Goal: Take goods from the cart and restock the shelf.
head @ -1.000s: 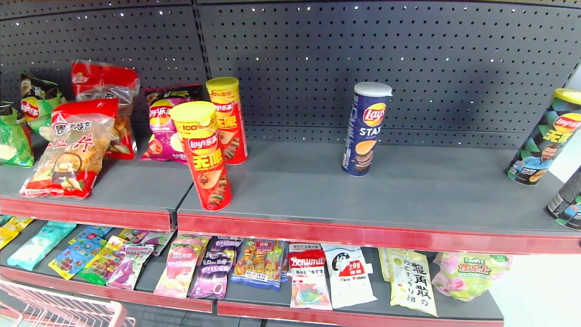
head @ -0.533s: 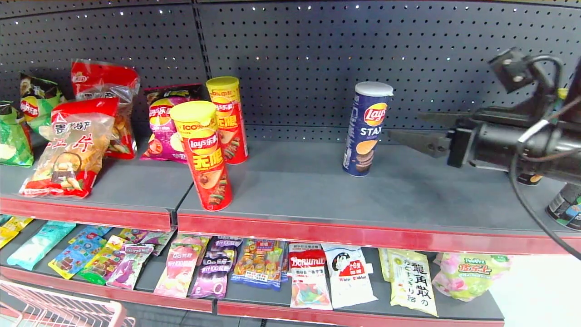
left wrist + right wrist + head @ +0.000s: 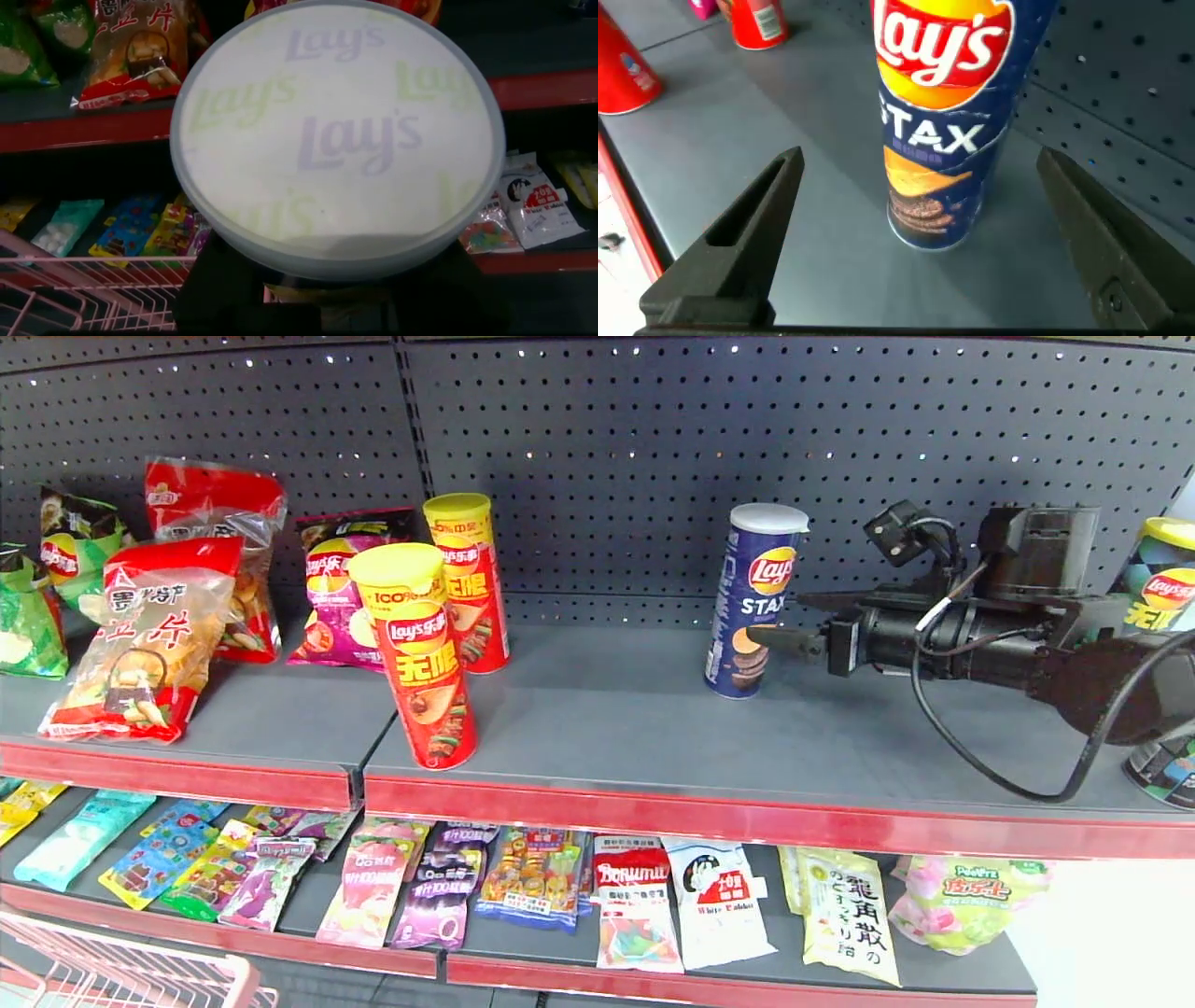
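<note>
Facing blue can (image 3: 752, 602), right pincer (image 3: 920, 161) spread wide

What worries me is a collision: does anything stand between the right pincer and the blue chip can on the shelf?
Nothing visible does. The right pincer is open and points straight at the blue chip can; only bare shelf shows in the gap between them.

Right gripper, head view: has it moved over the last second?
Yes. The right gripper came in from the robot's right and advanced leftward above the shelf toward the blue can, which stayed put. Its open fingers now flank the can.
</note>
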`<state>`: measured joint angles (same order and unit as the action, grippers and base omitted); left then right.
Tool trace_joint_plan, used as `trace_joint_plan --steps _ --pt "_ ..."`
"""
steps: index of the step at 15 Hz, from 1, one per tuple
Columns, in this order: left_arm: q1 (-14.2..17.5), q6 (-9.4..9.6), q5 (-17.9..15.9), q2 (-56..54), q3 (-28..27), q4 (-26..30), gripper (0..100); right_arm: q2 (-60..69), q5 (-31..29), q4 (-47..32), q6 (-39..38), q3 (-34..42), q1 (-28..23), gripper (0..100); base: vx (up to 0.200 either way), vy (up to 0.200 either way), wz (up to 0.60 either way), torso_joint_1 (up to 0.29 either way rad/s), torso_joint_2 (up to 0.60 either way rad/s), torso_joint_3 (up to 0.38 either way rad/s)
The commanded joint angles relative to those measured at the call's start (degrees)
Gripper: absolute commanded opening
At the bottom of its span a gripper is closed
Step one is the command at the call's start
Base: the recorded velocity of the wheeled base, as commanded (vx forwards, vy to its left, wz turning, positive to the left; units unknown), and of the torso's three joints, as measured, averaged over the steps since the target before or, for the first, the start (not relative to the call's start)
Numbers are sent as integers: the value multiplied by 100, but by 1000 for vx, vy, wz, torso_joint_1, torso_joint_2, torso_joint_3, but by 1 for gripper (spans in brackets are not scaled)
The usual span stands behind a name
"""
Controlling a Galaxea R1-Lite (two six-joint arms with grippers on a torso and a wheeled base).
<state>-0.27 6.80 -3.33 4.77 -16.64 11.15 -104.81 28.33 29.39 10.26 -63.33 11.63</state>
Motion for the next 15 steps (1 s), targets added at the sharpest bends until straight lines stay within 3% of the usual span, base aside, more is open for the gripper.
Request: trace_joint_plan --steps 1,8,15 --pt "0 -3 -1 16 12 1 0 -215 243 -4 -7 -224 -108 100 0 0 0 0 0 0" --pt "-8 -3 -28 112 29 1 0 -927 1632 -56 -16 -1094 -442 100 0 0 0 0 0 0" --pt "-8 -3 -63 288 29 -17 0 -1463 2326 -65 -350 -2192 -433 100 0 0 0 0 0 0"
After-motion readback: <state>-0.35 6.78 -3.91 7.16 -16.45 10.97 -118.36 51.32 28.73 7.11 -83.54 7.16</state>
